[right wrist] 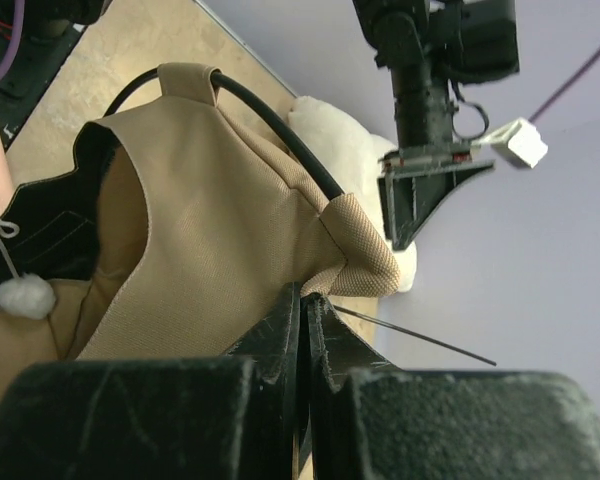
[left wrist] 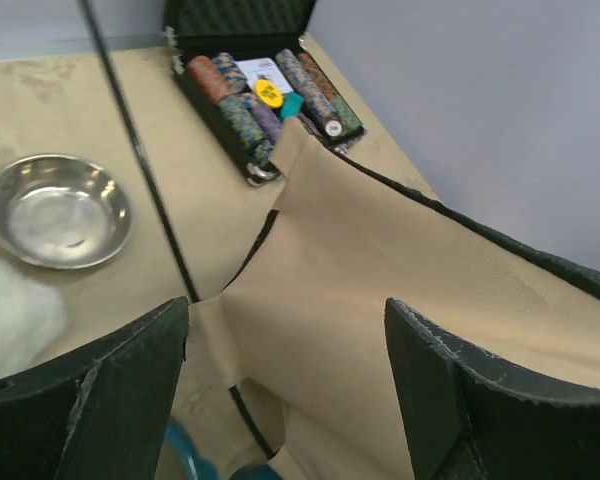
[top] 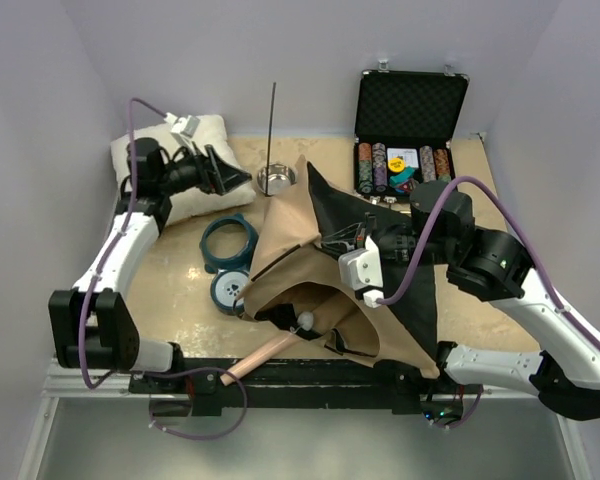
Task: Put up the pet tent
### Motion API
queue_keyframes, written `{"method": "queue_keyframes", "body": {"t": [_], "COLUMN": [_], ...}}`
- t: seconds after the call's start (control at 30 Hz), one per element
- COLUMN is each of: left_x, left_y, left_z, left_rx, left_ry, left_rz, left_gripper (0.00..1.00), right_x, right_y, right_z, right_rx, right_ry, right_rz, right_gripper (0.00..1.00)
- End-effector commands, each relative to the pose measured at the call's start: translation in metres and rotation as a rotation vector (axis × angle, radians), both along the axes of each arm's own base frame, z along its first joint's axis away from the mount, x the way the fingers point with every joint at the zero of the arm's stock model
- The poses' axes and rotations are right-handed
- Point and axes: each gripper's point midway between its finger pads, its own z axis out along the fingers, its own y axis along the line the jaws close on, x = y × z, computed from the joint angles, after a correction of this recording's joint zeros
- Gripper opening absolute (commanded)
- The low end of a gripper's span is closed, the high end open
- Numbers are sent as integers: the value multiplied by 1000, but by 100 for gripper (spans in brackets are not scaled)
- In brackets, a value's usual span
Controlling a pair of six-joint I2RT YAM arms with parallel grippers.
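My left pincer [top: 218, 170] hangs wide and empty to the left of the small round steel bowl [top: 275, 180], over the fluffy white pillow [top: 195, 195]. A thin dark pole [top: 273, 115] stands up just beside the bowl, its foot meeting the edge of the tan-brown fabric pet tent with black mesh lining [top: 300, 255]. The tent hangs partly raised above the tabletop [top: 180, 290], just right of the bowl and nearer to me. Further right of the bowl, my right pincer [right wrist: 302, 325] is clamped shut on a tan corner of the tent, holding it up. I judge I'm partway through raising it: one corner is pinned, but the canopy is not yet spread. Next I'd bring the left pincer past the bowl to the pole. It needs careful centring, since so thin a rod could slip between the fingers.
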Motion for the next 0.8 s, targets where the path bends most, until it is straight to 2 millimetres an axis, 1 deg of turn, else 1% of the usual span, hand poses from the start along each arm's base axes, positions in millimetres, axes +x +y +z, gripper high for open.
{"method": "queue_keyframes", "body": {"t": [0.0, 0.03, 0.1, 0.2, 0.27, 0.33, 0.4, 0.47, 0.5, 0.53, 0.57, 0.6, 0.63, 0.7, 0.73, 0.77], "left_x": [21, 30, 55, 82, 92, 99, 102, 103, 104, 104, 105, 104, 99, 89, 83, 75], "left_y": [-37, -39, -40, -41, -49, -59, -71, -81, -85, -89, -92, -94, -97, -96, -93, -89], "left_z": [16, 12, -6, -30, -45, -51, -59, -71, -78, -77, -73, -67, -54, -25, -11, 7], "left_rx": [-13, -22, -12, 18, 24, 33, 43, 27, 5, -21, -46, -73, -112, -172, -196, -217], "left_ry": [-142, -134, -106, -78, -44, -46, -37, 11, 34, 44, 32, 28, 3, -71, -105, -169], "left_rz": [-92, -76, -39, 16, 6, -5, -27, -57, -73, -89, -107, -122, -161, -196, -205, -218], "left_gripper": [82, 82, 82, 82, 85, 86, 86, 83, 79, 73, 66, 51, 34, 8, 0, 0], "right_x": [-5, -5, -4, -4, -3, 0, 4, 9, 11, 14, 17, 20, 23, 32, 35, 39], "right_y": [-11, -11, -12, -12, -12, -10, -8, -5, -4, -4, -3, -2, -2, -3, -3, -5], "right_z": [-40, -39, -38, -34, -32, -28, -22, -15, -11, -8, -5, -1, 3, 19, 26, 33], "right_rx": [-146, -145, -143, -136, -130, -121, -107, -85, -74, -67, -58, -48, -36, 10, 25, 35], "right_ry": [44, 44, 44, 42, 36, 29, 16, 9, 1, -5, -6, -17, -29, -47, -59, -70], "right_rz": [6, 4, -2, -7, -13, -20, -32, -51, -59, -71, -84, -96, -111, -162, -178, -201], "right_gripper": [0, 0, 0, 0, 0, 0, 0, 0, 0, 0, 0, 0, 0, 0, 0, 0]}}
